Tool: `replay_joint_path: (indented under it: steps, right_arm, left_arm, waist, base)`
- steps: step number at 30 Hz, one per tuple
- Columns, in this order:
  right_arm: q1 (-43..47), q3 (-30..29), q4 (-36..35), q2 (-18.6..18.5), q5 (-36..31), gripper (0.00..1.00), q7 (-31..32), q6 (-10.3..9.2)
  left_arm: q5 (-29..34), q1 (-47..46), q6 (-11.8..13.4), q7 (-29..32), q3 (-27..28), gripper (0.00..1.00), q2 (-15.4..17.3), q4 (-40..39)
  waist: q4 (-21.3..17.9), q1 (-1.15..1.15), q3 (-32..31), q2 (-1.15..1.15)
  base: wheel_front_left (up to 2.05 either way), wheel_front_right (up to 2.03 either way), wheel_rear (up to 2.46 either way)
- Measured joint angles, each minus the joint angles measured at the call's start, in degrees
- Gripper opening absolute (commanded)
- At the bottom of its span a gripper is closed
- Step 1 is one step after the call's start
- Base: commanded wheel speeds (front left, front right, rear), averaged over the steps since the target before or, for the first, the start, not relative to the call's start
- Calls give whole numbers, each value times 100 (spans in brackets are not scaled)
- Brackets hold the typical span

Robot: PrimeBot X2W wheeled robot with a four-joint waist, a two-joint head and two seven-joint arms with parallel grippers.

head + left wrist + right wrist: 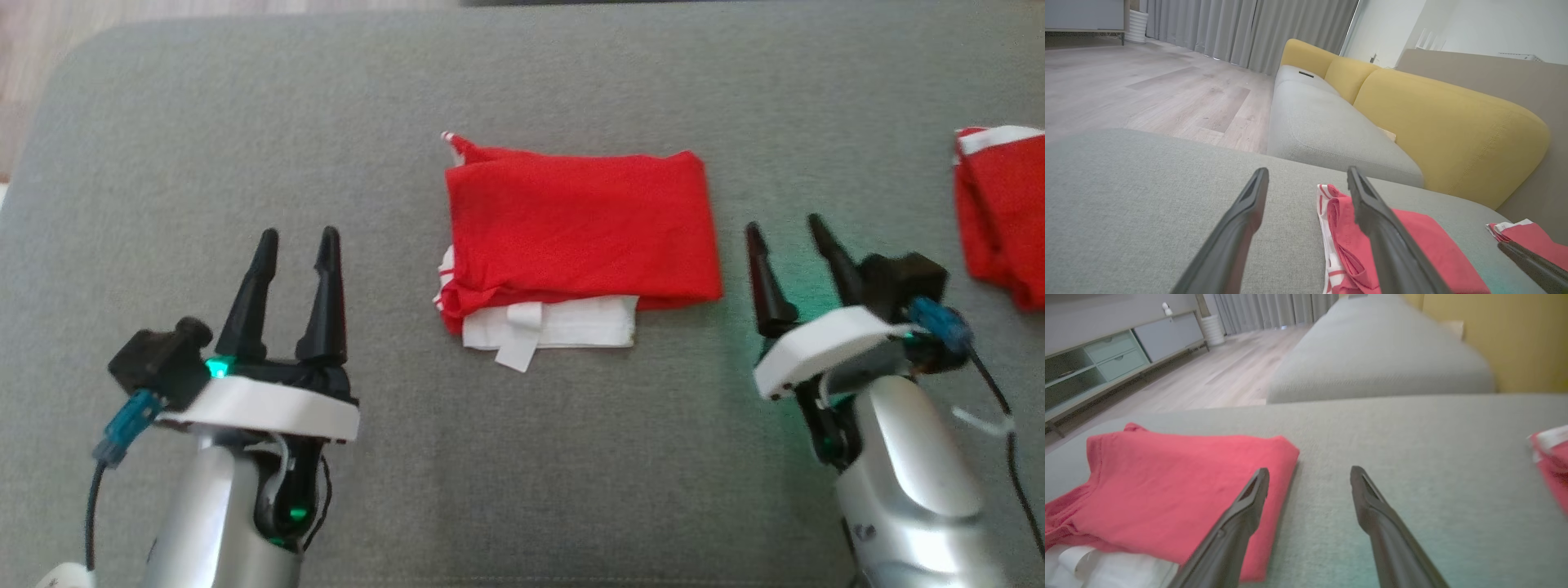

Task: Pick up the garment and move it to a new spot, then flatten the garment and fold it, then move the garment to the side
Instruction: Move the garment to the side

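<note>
Garment (pixel 575 224) lies folded into a red rectangle in the middle of the grey cushion (pixel 522 474), with a white layer (pixel 571 327) and a loose tab (pixel 518 351) poking out along the near edge. My left pincer (pixel 298 232) hovers off the garment's left side, and my right pincer (pixel 784 223) is just beside its right edge. Both stand wide open and hold nothing. A second red garment (pixel 1000 212) sits at the far right of the cushion, well apart from the first.

I judge the fold done, so the step in hand is shifting the stack aside. To do it well, I want both pincers low against the cushion, one at each short end. Each should slide a lower finger under all the layers, white one included, before I close. Pinching only the red top sheet would likely peel the fold open. I would lift both ends together, level and far enough apart to keep the cloth taut. I would set it down near the second garment without landing on it. The left end looks bunched, so I would bite deeper there.
</note>
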Motion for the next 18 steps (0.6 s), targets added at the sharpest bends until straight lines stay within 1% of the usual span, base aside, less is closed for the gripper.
replay_joint_path:
  steps: [2, 4, 10, 13, 17, 18]
  right_arm:
    - [-147, 151, 205, -1, 290, 100, 238, 0]
    - [-277, 300, 416, 0, 397, 100, 386, 0]
    - [-686, 469, 1151, -3, 865, 100, 773, 0]
    - [-883, 571, 1418, -18, 1063, 100, 869, 0]
    - [-1154, 901, 1683, -55, 1230, 100, 977, 0]
    - [-1205, 990, 1740, -59, 1233, 64, 988, 0]
  left_arm:
    - [0, -58, 0, 0, -63, 100, 0, 1]
    - [0, -80, 0, 0, -114, 100, -2, 43]
    - [-52, -158, 0, 0, -221, 100, -1, 97]
    - [-83, -162, 0, 0, -286, 100, -2, 113]
    - [-83, -164, 0, 0, -282, 100, -1, 132]
    - [-83, -164, 0, 0, -277, 100, -1, 132]
  waist:
    - [80, 0, 79, 0]
    - [152, 0, 155, 0]
    - [367, 0, 303, 0]
    - [446, 0, 346, 0]
    - [485, 0, 355, 0]
    - [477, 0, 350, 0]
  base:
    - [0, 0, 0]
    - [0, 0, 0]
    - [0, 0, 0]
    - [0, 0, 0]
    - [0, 0, 0]
    - [0, 0, 0]
